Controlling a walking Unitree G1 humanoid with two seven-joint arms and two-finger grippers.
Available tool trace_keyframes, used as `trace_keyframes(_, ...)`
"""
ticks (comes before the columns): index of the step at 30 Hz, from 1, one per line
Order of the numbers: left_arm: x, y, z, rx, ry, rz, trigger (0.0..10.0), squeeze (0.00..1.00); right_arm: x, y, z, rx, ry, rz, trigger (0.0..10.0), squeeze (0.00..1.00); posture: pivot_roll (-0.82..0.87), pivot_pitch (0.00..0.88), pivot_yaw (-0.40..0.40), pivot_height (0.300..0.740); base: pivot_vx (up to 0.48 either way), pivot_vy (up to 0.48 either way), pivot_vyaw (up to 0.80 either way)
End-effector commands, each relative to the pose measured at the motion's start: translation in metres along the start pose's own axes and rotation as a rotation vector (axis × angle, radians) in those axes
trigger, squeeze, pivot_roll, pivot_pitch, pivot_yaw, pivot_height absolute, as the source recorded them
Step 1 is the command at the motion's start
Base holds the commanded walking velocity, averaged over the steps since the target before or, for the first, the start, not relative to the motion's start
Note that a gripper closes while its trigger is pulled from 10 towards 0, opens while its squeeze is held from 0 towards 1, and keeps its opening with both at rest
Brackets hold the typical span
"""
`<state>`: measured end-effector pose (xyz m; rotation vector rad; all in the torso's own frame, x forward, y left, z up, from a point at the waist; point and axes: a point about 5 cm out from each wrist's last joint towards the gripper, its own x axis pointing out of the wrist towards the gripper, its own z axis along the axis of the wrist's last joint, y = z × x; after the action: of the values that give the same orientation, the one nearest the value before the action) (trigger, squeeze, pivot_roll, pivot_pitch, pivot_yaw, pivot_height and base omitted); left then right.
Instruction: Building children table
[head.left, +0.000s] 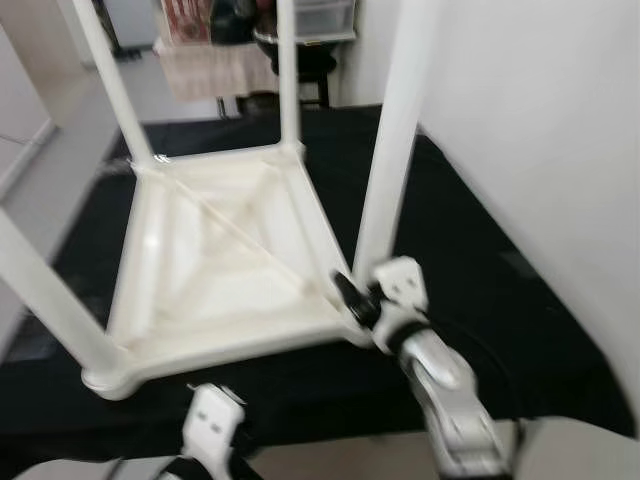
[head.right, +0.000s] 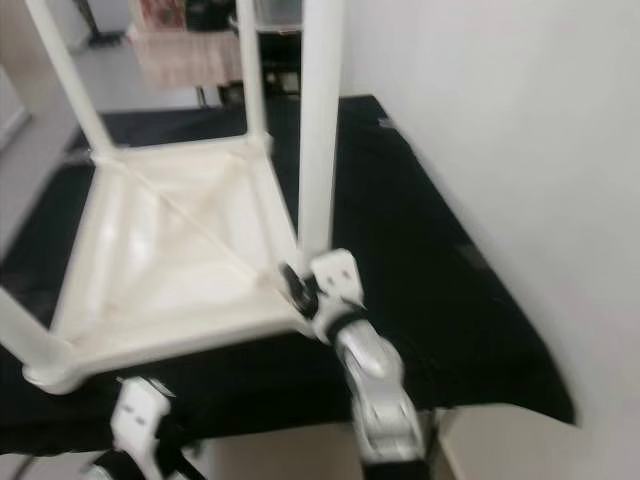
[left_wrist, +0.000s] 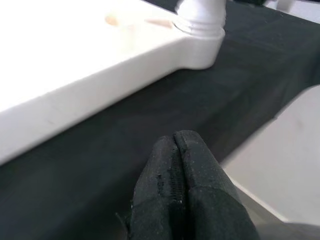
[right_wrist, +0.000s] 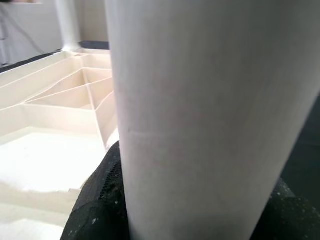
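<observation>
I have the right gripper (head.left: 352, 297) closed around the foot of the near right leg (head.left: 392, 150), right where that leg meets the corner of the upturned table top (head.left: 225, 262). In the right wrist view the leg (right_wrist: 210, 120) runs straight up between my black fingers (right_wrist: 100, 200), one pad on each side of it, so its long axis stands upright, square to the grip. The table top lies flat on the black cloth (head.left: 470, 280), spreading away from this gripper toward the robot's left and forward, with the other legs standing at the other corners.

My left gripper (left_wrist: 182, 192) has its fingers pressed together on nothing; it hovers over the cloth just short of the table top's near edge (left_wrist: 105, 75), with the near right corner socket (left_wrist: 200, 35) ahead of it.

The right arm is plainly the one on this leg. I judge that seating it means twisting or pressing along that upright axis, down into the corner.
</observation>
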<state>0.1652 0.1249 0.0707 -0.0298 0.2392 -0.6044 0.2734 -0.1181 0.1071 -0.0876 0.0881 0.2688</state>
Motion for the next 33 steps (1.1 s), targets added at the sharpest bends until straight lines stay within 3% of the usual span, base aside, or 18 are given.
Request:
trace_keyframes(1, 0.006, 0.004, -0.001, 0.014, -0.011, 0.012, 10.0, 0.0, -0.007, 0.016, -0.044, 0.041, 0.217, -0.01, 0.0, 0.0, -0.02, 0.0, 0.036, 0.74, 0.0, 0.0, 0.0)
trace_keyframes(4, 0.01, 0.008, 0.0, 0.017, -0.024, 0.011, 10.0, 0.0, 0.003, 0.016, -0.036, -0.006, 0.187, 0.009, 1.1, 0.0, -0.03, 0.0, 0.042, 0.74, 0.0, 0.0, 0.0)
trace_keyframes(5, 0.012, 0.009, 0.001, 0.022, -0.031, -0.001, 10.0, 0.0, 0.008, 0.014, -0.033, -0.026, 0.179, 0.003, 10.0, 0.0, -0.03, 0.0, 0.043, 0.74, 0.0, 0.0, 0.0)
trace_keyframes(7, 0.014, 0.009, 0.001, 0.03, -0.035, -0.015, 10.0, 0.0, 0.013, 0.011, -0.032, -0.042, 0.174, 0.008, 10.0, 0.0, -0.03, 0.0, 0.043, 0.74, 0.0, 0.0, 0.0)
trace_keyframes(8, 0.017, 0.01, 0.002, 0.039, -0.049, -0.02, 10.0, 0.0, 0.016, 0.009, -0.026, -0.041, 0.163, 0.002, 10.0, 0.28, -0.03, 0.0, 0.045, 0.74, 0.0, 0.0, 0.0)
trace_keyframes(9, 0.019, 0.011, 0.002, 0.045, -0.062, -0.02, 10.0, 0.0, 0.019, 0.009, -0.02, -0.032, 0.149, 0.043, 10.0, 1.0, -0.02, 0.0, 0.045, 0.74, 0.0, 0.0, 0.0)
trace_keyframes(10, 0.019, 0.011, 0.002, 0.045, -0.062, -0.02, 10.0, 0.0, 0.019, 0.009, -0.02, -0.032, 0.149, 0.043, 10.0, 1.0, -0.02, 0.0, 0.045, 0.74, 0.0, 0.0, 0.0)
trace_keyframes(13, 0.026, 0.013, 0.004, 0.062, -0.086, -0.025, 10.0, 0.0, 0.032, 0.004, 0.005, -0.028, 0.054, 0.246, 10.0, 1.0, -0.01, 0.0, 0.043, 0.74, 0.0, 0.0, 0.0)
trace_keyframes(14, 0.026, 0.013, 0.004, 0.065, -0.088, -0.028, 10.0, 0.0, 0.034, 0.003, 0.009, -0.035, 0.041, 0.287, 10.0, 0.31, -0.01, 0.0, 0.043, 0.74, 0.0, 0.0, 0.0)
trace_keyframes(15, 0.028, 0.013, 0.004, 0.064, -0.093, -0.036, 10.0, 0.0, 0.037, -0.001, 0.015, -0.038, 0.017, 0.351, 10.0, 0.0, -0.01, 0.0, 0.038, 0.74, 0.0, 0.0, 0.0)
trace_keyframes(18, 0.031, 0.012, 0.004, 0.054, -0.099, -0.056, 10.0, 0.0, 0.04, -0.008, 0.024, -0.085, -0.021, 0.491, 10.0, 0.0, 0.0, 0.0, 0.035, 0.74, 0.0, 0.0, 0.0)
trace_keyframes(20, 0.031, 0.012, 0.004, 0.054, -0.099, -0.056, 10.0, 0.0, 0.04, -0.008, 0.024, -0.085, -0.021, 0.491, 10.0, 0.0, 0.0, 0.0, 0.035, 0.74, 0.0, 0.0, 0.0)
trace_keyframes(21, 0.032, 0.01, 0.004, 0.05, -0.11, -0.082, 10.0, 0.0, 0.048, -0.02, 0.035, -0.155, -0.034, 0.602, 10.0, 0.0, 0.01, 0.0, 0.02, 0.74, 0.0, 0.0, 0.0)
trace_keyframes(23, 0.033, 0.007, 0.004, 0.051, -0.115, -0.101, 10.0, 0.0, 0.055, -0.03, 0.046, -0.155, -0.049, 0.657, 10.0, 0.0, 0.02, 0.0, 0.014, 0.74, 0.0, 0.0, 0.0)
trace_keyframes(30, 0.034, 0.006, 0.002, 0.042, -0.129, -0.107, 10.0, 0.0, 0.063, -0.04, 0.058, -0.142, -0.038, 0.765, 10.0, 0.0, 0.03, 0.0, 0.002, 0.74, 0.0, 0.0, 0.0)
trace_keyframes(31, 0.035, 0.006, 0.002, 0.04, -0.132, -0.107, 10.0, 0.0, 0.064, -0.042, 0.061, -0.126, -0.032, 0.801, 8.7, 0.0, 0.02, 0.0, 0.002, 0.74, 0.0, 0.0, 0.0)
trace_keyframes(32, 0.035, 0.006, 0.002, 0.04, -0.132, -0.107, 10.0, 0.0, 0.064, -0.042, 0.061, -0.126, -0.032, 0.801, 8.7, 0.0, 0.02, 0.0, 0.002, 0.74, 0.0, 0.0, 0.0)
trace_keyframes(33, 0.035, 0.005, 0.002, 0.04, -0.133, -0.11, 10.0, 0.0, 0.066, -0.045, 0.064, -0.112, -0.025, 0.827, 0.0, 0.0, 0.02, 0.0, 0.001, 0.74, 0.0, 0.0, 0.0)
